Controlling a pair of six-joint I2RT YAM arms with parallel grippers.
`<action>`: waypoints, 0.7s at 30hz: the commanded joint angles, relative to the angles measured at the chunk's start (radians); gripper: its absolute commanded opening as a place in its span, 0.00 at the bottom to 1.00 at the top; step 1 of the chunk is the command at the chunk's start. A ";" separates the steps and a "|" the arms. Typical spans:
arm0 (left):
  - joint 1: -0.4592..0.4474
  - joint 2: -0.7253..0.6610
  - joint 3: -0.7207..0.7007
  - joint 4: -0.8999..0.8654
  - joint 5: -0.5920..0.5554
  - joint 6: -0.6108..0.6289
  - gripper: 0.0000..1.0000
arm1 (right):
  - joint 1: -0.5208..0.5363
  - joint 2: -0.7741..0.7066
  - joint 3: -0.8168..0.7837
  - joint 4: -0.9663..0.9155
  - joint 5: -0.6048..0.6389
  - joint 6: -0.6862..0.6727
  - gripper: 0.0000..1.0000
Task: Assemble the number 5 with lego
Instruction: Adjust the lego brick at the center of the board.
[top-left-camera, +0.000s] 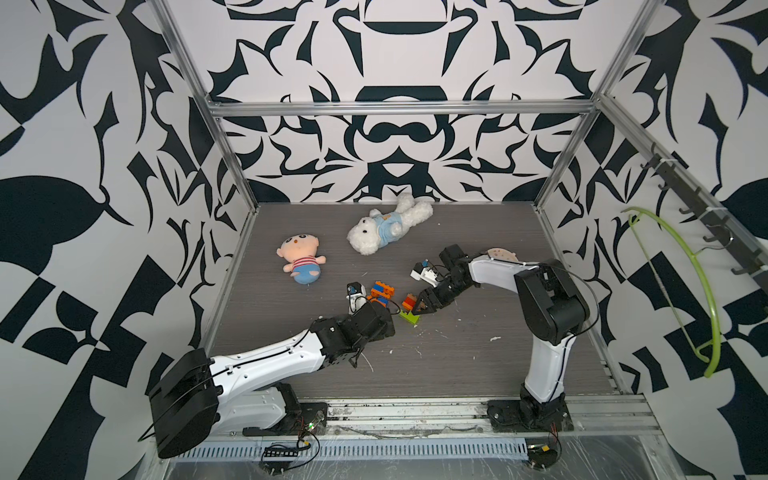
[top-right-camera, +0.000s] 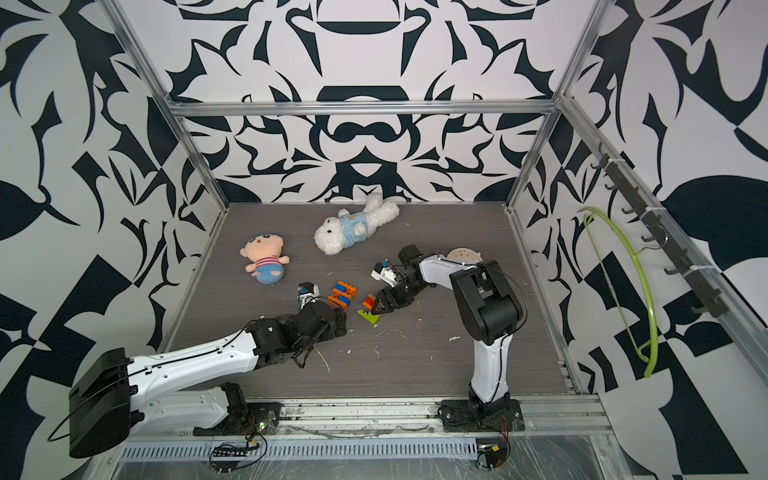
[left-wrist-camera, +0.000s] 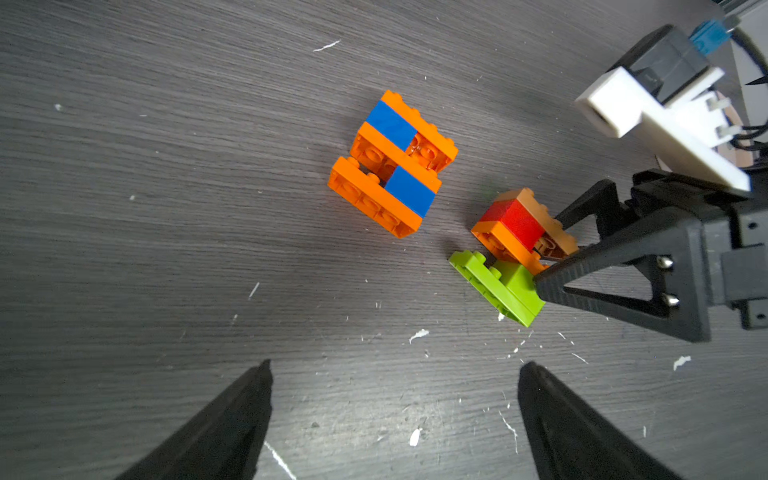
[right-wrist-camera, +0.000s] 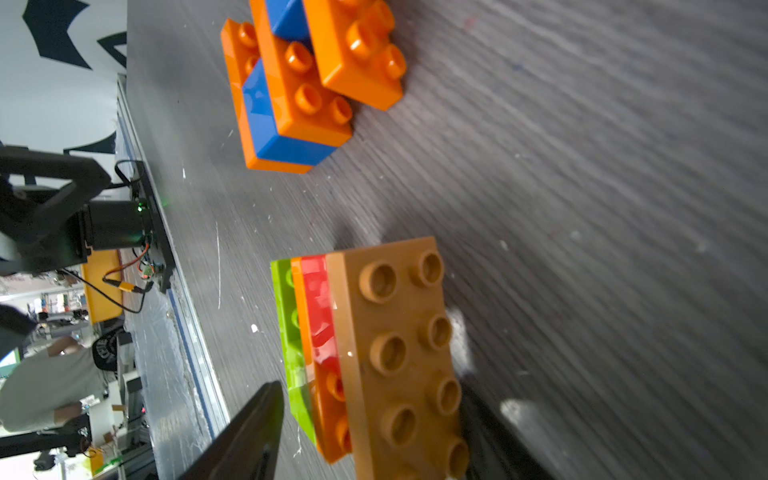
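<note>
— Where's the tan-red-green brick stack (left-wrist-camera: 511, 224)?
— On the counter (left-wrist-camera: 166, 208), between the right fingers (left-wrist-camera: 582, 268), which stand parted around it.
— The left fingers (left-wrist-camera: 232, 424)?
— Spread wide; the orange-blue bricks (left-wrist-camera: 390, 162) lie ahead of their tips.

No text, label, brand or number can be read in any view. The white plush bear (top-left-camera: 386, 226), upper middle in a top view, has an orange mark on its blue shirt, too small to read.

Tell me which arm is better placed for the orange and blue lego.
Probably left: the left claw, open, faces the orange and blue cluster; the right claw straddles the green and tan stack.
</note>
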 joint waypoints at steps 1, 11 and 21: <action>0.000 0.004 0.039 -0.023 -0.026 0.022 0.99 | -0.007 -0.039 0.021 -0.023 0.070 0.029 0.71; 0.021 -0.019 0.056 -0.046 -0.060 0.074 0.99 | -0.039 -0.165 0.002 -0.062 0.274 0.090 0.80; 0.203 -0.138 0.067 -0.128 -0.224 0.259 0.99 | -0.042 -0.620 -0.214 0.208 0.896 0.171 0.83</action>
